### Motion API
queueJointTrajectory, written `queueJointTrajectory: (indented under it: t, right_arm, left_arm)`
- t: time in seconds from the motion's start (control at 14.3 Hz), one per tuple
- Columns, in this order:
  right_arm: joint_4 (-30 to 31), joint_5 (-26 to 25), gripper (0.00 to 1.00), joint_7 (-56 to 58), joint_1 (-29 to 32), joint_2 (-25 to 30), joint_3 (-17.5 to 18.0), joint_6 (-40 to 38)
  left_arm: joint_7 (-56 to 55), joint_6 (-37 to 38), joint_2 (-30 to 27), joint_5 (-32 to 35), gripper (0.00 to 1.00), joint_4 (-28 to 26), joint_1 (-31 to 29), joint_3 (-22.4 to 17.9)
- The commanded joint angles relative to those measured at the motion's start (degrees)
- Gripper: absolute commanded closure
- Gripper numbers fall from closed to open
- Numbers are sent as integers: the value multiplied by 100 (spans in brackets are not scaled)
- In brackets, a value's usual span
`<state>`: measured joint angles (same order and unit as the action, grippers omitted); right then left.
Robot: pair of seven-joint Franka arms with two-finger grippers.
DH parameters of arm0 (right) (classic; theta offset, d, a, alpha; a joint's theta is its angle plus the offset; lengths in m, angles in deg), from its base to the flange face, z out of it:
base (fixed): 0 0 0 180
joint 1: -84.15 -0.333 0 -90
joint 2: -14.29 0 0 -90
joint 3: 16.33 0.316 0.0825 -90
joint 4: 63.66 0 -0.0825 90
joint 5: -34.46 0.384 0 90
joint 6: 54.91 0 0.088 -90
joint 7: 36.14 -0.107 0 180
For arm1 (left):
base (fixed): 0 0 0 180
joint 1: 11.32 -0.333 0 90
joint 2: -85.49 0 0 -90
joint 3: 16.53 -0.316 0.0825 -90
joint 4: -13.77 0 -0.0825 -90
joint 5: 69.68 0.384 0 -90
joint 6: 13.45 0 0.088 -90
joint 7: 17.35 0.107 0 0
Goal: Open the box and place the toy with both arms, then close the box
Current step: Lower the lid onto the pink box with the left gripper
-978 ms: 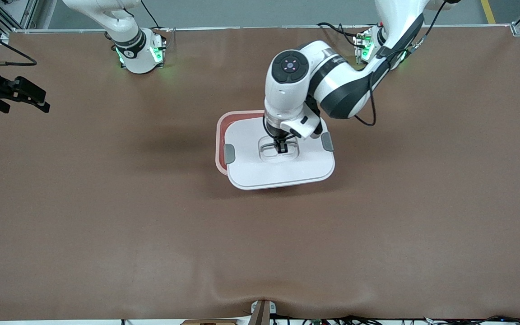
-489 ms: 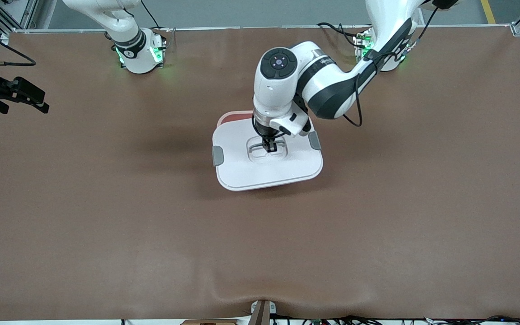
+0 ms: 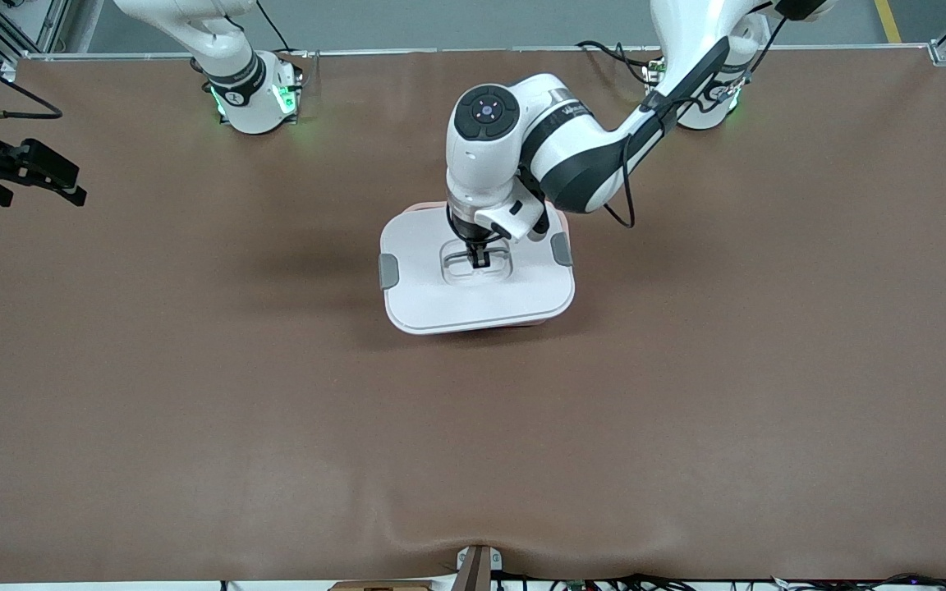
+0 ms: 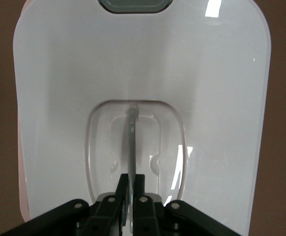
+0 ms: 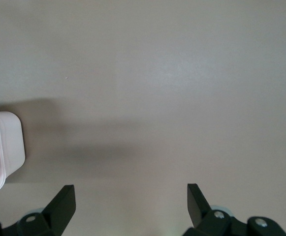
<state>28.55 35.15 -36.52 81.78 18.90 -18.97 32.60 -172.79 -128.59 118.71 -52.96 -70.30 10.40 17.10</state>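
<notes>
My left gripper [image 3: 479,258] [image 4: 131,179] is shut on the thin handle [image 4: 132,137] in the recess of the white lid [image 3: 440,300] [image 4: 59,98]. The lid lies level over the pink box, of which only thin slivers of rim [image 3: 420,206] [image 4: 20,196] show at its edges. Grey clips [image 3: 388,271] [image 4: 134,5] sit on the lid's two short ends. The toy is hidden. My right gripper [image 3: 38,190] [image 5: 130,196] waits open over bare table at the right arm's end, with a corner of the box [image 5: 7,147] in its view.
The brown table mat [image 3: 473,451] stretches wide on all sides of the box. Both arm bases [image 3: 255,98] stand at the table's edge farthest from the front camera, with cables by the left arm's base [image 3: 703,103].
The left gripper has carried the lid toward the right arm's end and over the box. The red-pink opening that showed beside the lid is now covered. The right arm has not moved.
</notes>
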Motion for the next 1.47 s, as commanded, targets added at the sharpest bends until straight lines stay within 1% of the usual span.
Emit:
queueJointTrajectory:
  t: [0.0, 0.42, 0.77, 0.98, 1.19, 1.4]
  right_arm:
    - [-141, 80, 0, -68, 122, -83, 71, -94]
    - [-185, 80, 0, -129, 131, -153, 71, -76]
    - [-633, 89, 0, -121, 131, -479, 71, -103]
    - [-633, 106, 0, -384, 131, -488, 71, -181]
    - [-651, 97, 0, -341, 192, -488, 71, -164]
    - [-642, 106, 0, -105, 210, -505, 71, -182]
  left_arm:
    - [-232, 45, 9, 156, 100, -100, 26, 3]
    - [-250, 45, -26, 147, 100, -250, 52, 11]
    - [-250, 36, 0, 156, 100, -241, 122, 11]
    - [-250, 36, 9, 156, 100, -259, 201, 11]
    - [-153, 36, 18, 165, 100, -355, 201, 11]
    - [241, 45, -44, 165, 100, -540, 122, 11]
